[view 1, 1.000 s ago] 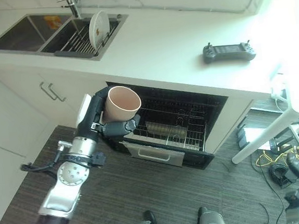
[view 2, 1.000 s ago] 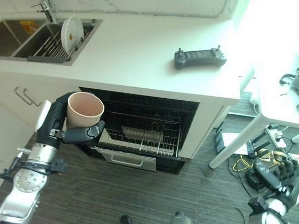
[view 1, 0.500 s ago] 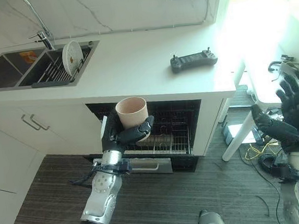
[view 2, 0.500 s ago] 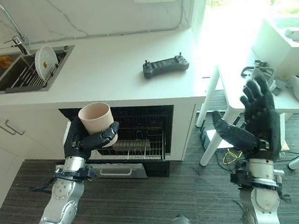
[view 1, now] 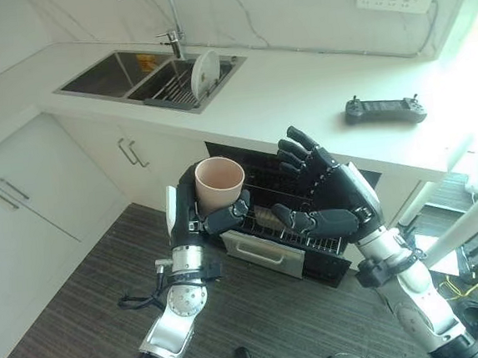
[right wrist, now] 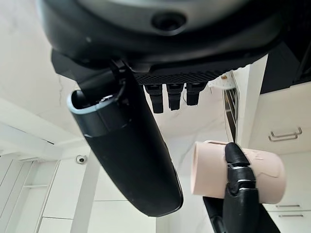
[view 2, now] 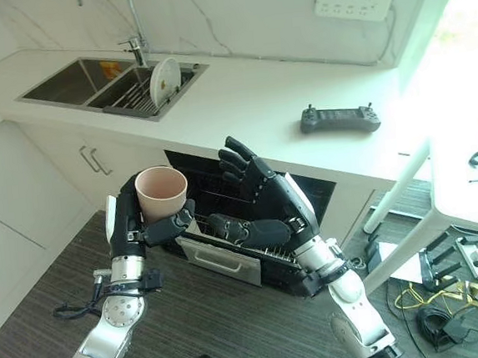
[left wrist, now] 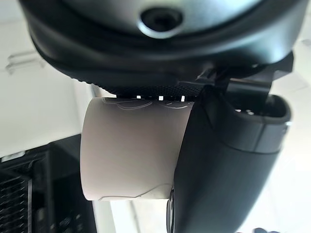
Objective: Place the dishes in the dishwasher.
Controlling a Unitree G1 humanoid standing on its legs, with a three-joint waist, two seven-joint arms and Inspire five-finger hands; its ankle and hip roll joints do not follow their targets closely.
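Note:
A beige cup [view 1: 219,181] is held upright in my left hand [view 1: 188,207], whose fingers and thumb curl round it; the left wrist view shows the cup [left wrist: 131,150] against the thumb [left wrist: 223,170]. It hangs in front of the open dishwasher [view 1: 263,255], above the pulled-out wire rack [view 1: 308,237]. My right hand [view 1: 334,193] is open just to the right of the cup, fingers spread, not touching it. The right wrist view shows the cup [right wrist: 211,167] past that hand's thumb [right wrist: 126,150]. A white plate [view 1: 205,71] stands on edge in the sink [view 1: 109,73].
A dark remote controller [view 1: 385,109] lies on the white counter [view 1: 298,86] at the right. White cupboard doors [view 1: 46,175] stand to the left of the dishwasher. A white table leg [view 1: 453,231] and cables [view 2: 438,296] are at the right on the floor.
The camera has shifted. My right hand has come from the far right over to the cup, in front of the dishwasher. The left hand still holds the cup.

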